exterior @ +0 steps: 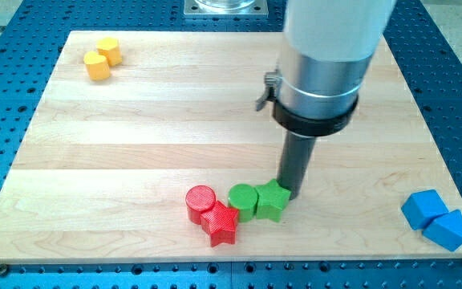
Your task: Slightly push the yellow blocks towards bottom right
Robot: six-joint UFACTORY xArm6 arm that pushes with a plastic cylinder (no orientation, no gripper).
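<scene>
Two yellow blocks sit touching at the board's top left corner: a yellow hexagonal block (109, 50) and a yellow rounded block (96, 66) just below and left of it. My tip (289, 193) is far from them, low in the middle of the board. It stands at the right side of a green star block (272, 201), touching or nearly touching it.
A green cylinder (243, 201) sits left of the green star. A red cylinder (200, 201) and a red star (220, 224) lie further left. Two blue blocks (423, 209) (447, 230) sit at the bottom right corner. The wooden board (135, 144) lies on a blue perforated table.
</scene>
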